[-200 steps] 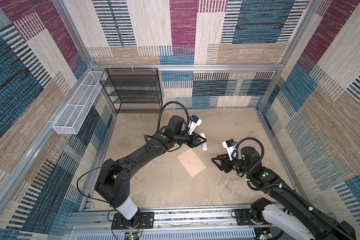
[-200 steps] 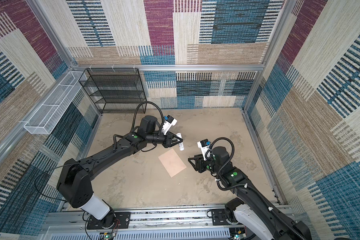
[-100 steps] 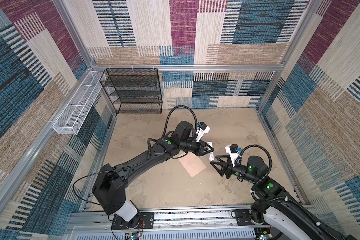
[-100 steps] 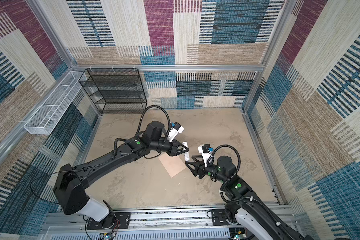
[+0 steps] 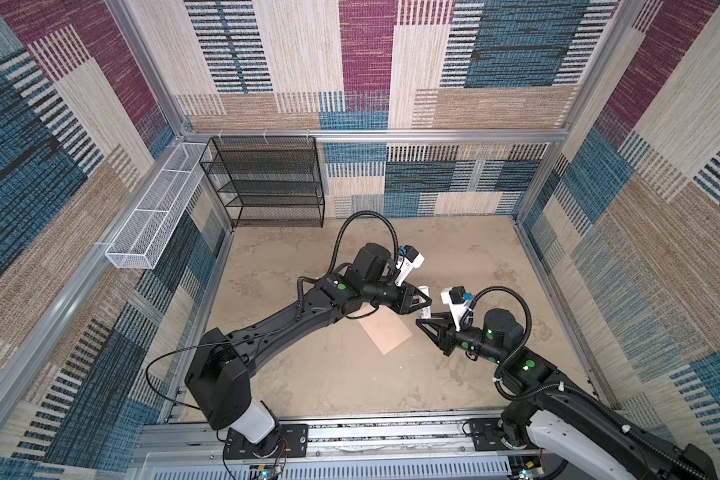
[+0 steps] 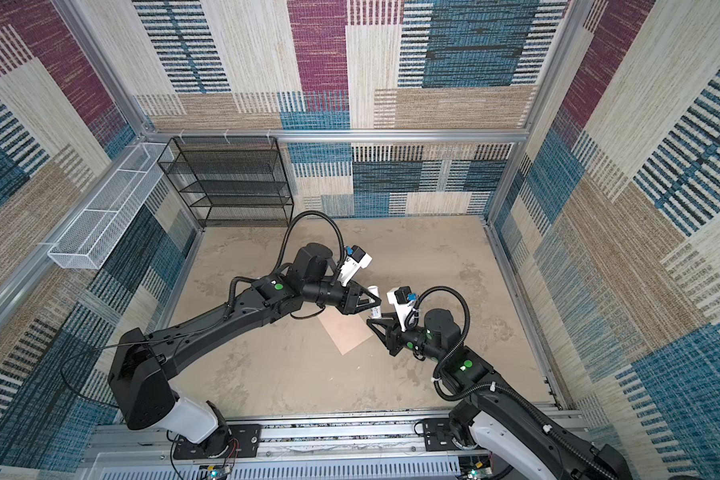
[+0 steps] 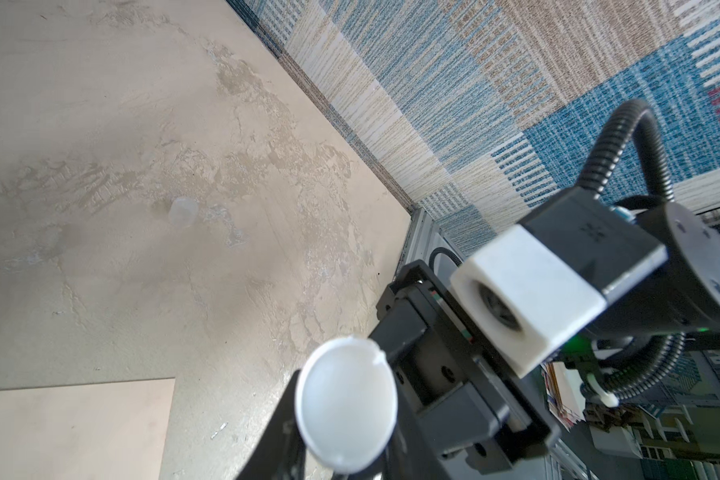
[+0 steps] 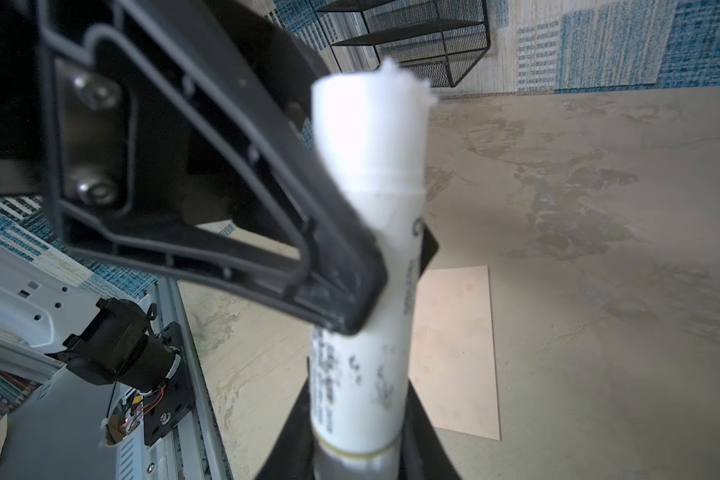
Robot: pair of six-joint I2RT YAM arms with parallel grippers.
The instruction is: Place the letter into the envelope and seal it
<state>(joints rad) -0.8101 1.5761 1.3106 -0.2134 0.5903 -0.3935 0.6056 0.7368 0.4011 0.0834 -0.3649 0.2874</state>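
The work surface is a beige mottled table (image 5: 308,374), enclosed by patterned fabric walls (image 5: 641,208). I count one black wire shelf rack (image 5: 267,183) at the back wall, one white wire basket (image 5: 154,216) on the left wall, two grippers, one envelope, one glue stick, and one small translucent round piece (image 7: 181,212) lying on bare table.

The envelope (image 5: 387,334) lies flat near the middle of the table, turned diagonally to the table edges. It is a plain pale peach rectangle with no print on its upward face. I cannot tell from any view where its flap sits. In both top views one corner is hidden under the left arm (image 5: 292,320).

The left gripper (image 5: 422,305) is clamped across the glue stick (image 5: 423,289), a white tube held off the table just past the envelope's right corner. The right gripper (image 5: 424,321) meets it from the front right. In the right wrist view its fingers (image 8: 283,449) press against both sides of the tube's lower end, so both grippers are closed on the same tube.

For clearance, the envelope is well apart from every wall. Open table lies in front of it and to its left. The grippers crowd its right corner.
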